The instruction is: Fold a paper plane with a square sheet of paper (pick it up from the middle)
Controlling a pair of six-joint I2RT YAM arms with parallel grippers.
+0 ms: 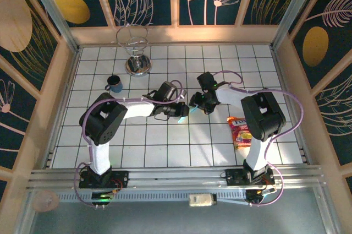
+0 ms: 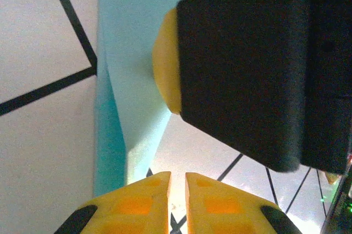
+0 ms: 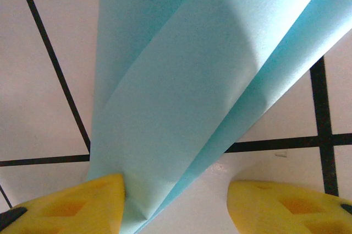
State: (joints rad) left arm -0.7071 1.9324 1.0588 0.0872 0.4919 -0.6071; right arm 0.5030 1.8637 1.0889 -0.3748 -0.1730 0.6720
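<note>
Blue paper (image 3: 181,96) liable to slip or be crushed.
The left fingers (image 2: 143,203) are set almost together, a thin slit left. Whether the blue paper is nipped cannot be told, so it could slide free. The right fingers (image 3: 71,206) are spread wide, nothing held, the paper's fold lying against one of them over the worktop (image 3: 44,80). A careless squeeze there could crush the creases, or the two sets of fingers could be knocked together.
</note>
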